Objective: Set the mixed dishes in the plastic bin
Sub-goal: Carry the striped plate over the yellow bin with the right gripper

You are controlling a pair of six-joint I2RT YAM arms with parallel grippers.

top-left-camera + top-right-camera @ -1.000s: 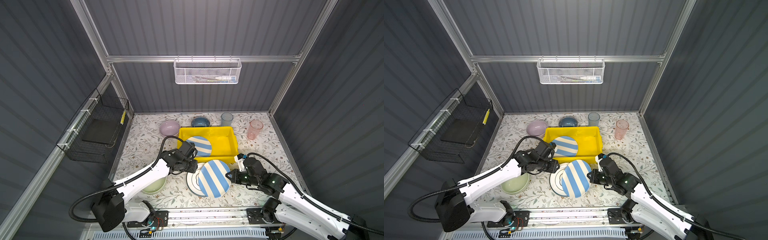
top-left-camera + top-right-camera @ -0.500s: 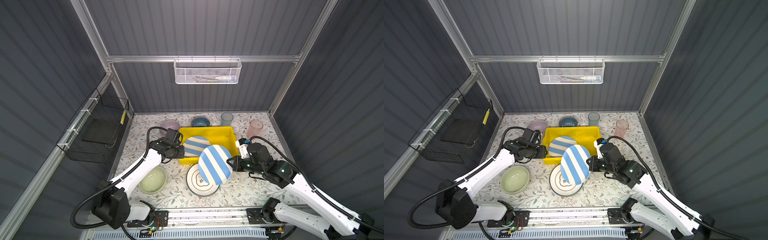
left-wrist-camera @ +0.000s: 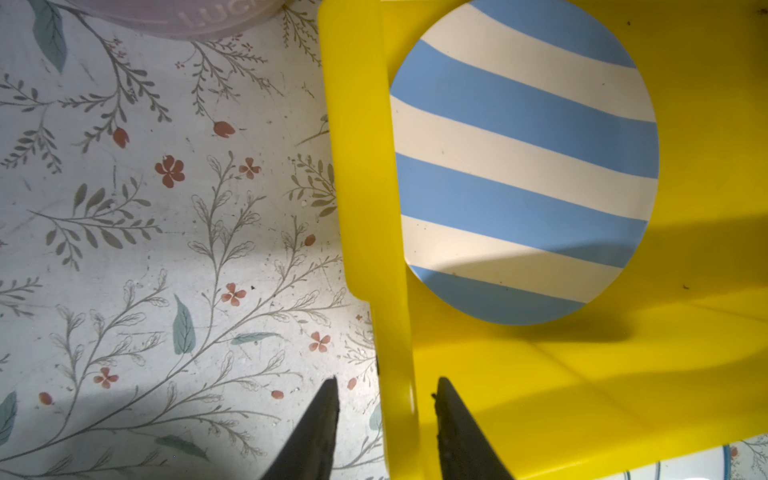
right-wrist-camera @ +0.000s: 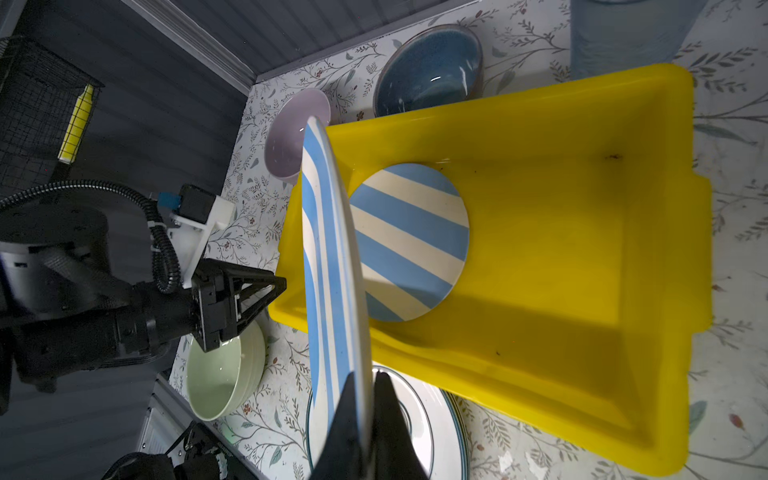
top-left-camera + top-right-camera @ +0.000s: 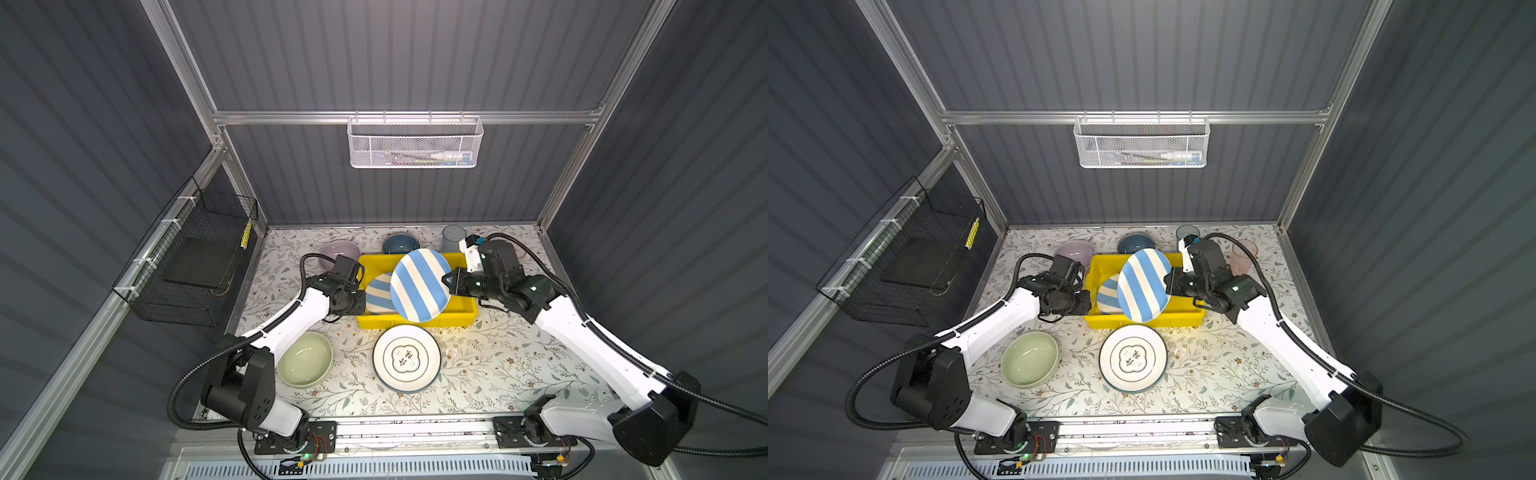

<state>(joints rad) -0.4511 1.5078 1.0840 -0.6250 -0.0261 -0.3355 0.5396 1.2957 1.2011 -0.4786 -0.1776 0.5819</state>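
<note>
While the right gripper (image 5: 451,283) pinches the rim of the large striped plate (image 5: 420,286), its jaws tight on the edge, that plate hangs steeply tilted above the middle of the yellow bin (image 5: 455,316). A smaller striped plate (image 3: 523,166) lies flat inside the bin at its left end. The left gripper (image 3: 384,384) straddles the bin's left wall, one finger outside and one inside, narrowly parted, with a gap on each side. On the table just in front of the bin sits a stack of white dark-rimmed plates (image 5: 406,358), a pale green bowl (image 5: 305,359) to its left. Behind the bin stand a lilac bowl (image 5: 338,251), a blue bowl (image 5: 400,243) and a blue tumbler (image 5: 453,235).
</note>
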